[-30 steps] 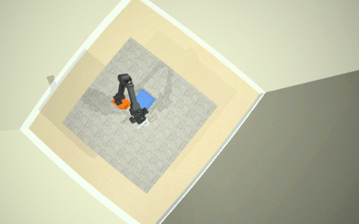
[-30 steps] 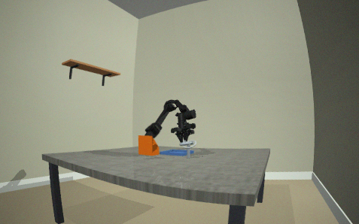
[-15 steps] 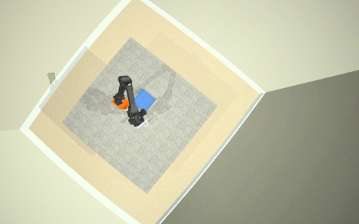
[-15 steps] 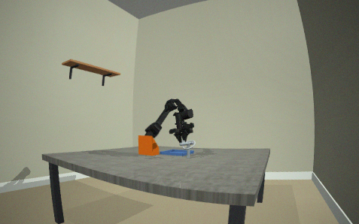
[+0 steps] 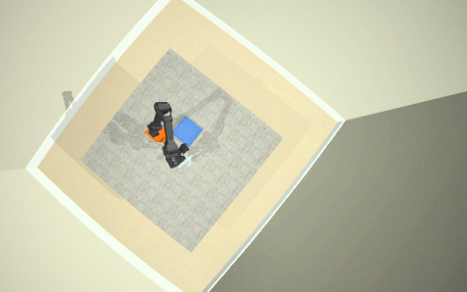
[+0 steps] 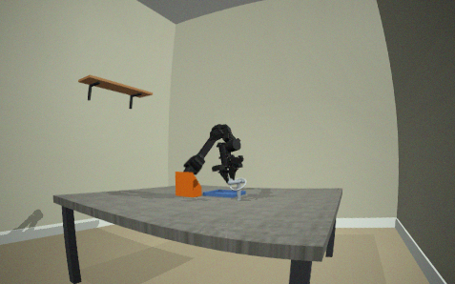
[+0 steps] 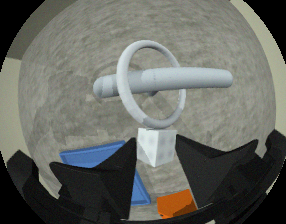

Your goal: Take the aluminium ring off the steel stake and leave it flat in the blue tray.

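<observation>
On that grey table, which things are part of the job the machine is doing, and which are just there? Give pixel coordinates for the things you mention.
Part of the job:
- ring (image 6: 244,186) (image 7: 125,92), around the cross-bar
- steel stake (image 6: 239,194) (image 7: 206,78)
- blue tray (image 5: 188,130) (image 6: 219,193) (image 7: 92,154)
- gripper (image 7: 155,140)

Just there:
- orange block (image 5: 159,135) (image 6: 185,185) (image 7: 176,204)

Up top, the arm (image 5: 168,132) is covering part of the orange block (image 5: 159,135), and the gripper (image 5: 185,148) is showing too small for its fingertips to be made out. From the exterior, the ring (image 6: 238,184) and the cross-bar (image 6: 235,182) are overlapping in a pale tangle too small to trace, while at the wrist the dark fingers are hiding part of the blue tray (image 7: 94,154), the bar is masking most of the stake's post, and the lower edge is cropping the gripper's body.
</observation>
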